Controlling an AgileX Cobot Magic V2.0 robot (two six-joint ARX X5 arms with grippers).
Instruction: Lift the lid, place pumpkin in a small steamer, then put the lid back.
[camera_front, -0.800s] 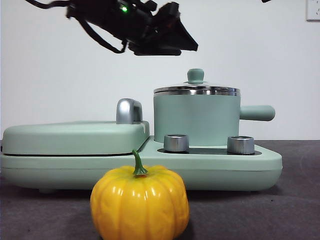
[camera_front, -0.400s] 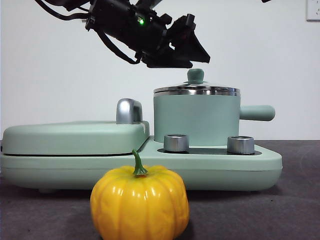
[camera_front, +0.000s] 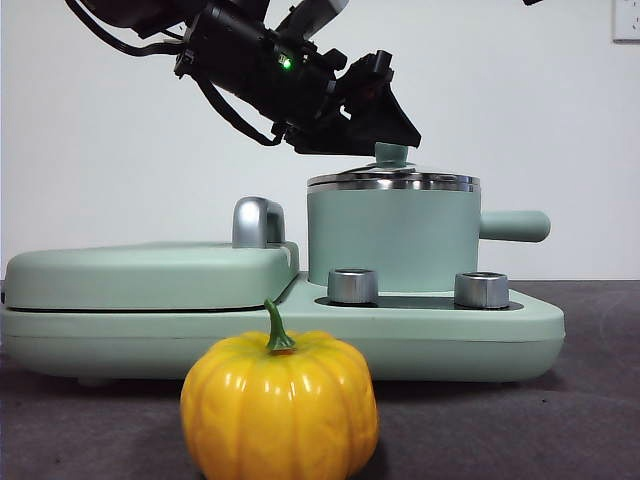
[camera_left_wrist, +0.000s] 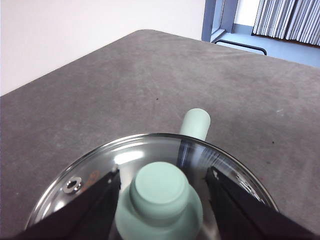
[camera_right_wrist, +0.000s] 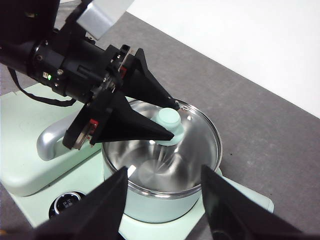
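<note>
The left gripper (camera_front: 385, 135) hangs spread around the knob of the lid (camera_left_wrist: 150, 165), jaws at its three and nine o'clock, not touching. The lid sits on the steamer (camera_front: 392, 235). The pumpkin (camera_front: 280, 408) rests on the table in front. The right gripper (camera_right_wrist: 162, 200) waits above, spread and empty.

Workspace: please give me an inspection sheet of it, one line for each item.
Surface: dark grey table.
Job's things: lid sits on small steamer; pumpkin on the table in front of the appliance.
Clutter: nothing seen.
Grippers: left gripper open, jaws either side of the lid's knob; right gripper open, hanging above the steamer.
Cables: black cables along the left arm.
Surroundings: white wall.
</note>
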